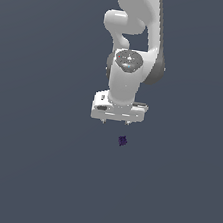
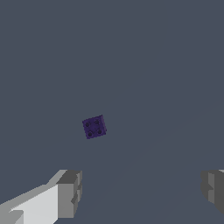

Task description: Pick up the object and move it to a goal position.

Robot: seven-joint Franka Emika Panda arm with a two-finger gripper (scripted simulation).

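Exterior view: white Franka arm hung over a plain grey-blue tabletop (image 1: 23, 171), white two-finger claw (image 1: 116, 120) pointed down. Tiny dark purple cube-like block (image 1: 122, 141) sat on the tabletop just below the claw and slightly toward the exterior view's right, clear of it, no contact. Fingertips too small here to read the gap.

Wrist view: same purple block (image 2: 94, 127) lay alone on the tabletop (image 2: 166, 65), rotated a bit relative to the finger line, four dark dots on its upper face. Two grey finger pads (image 2: 70, 192) sat at the frame edge, well apart, nothing between them, so claw was released and empty. Block was outside the gap between the pads, not centred.

Judgement: approach step, grasp not started. To do it well: shift laterally until block sits midway between pads, yaw wrist to square pads to the block's flat faces, then descend straight, clench only once pads bracket it. Block is tiny, so a small offset could knock it aside.

Containers: none visible in either view. No goal marker seen.
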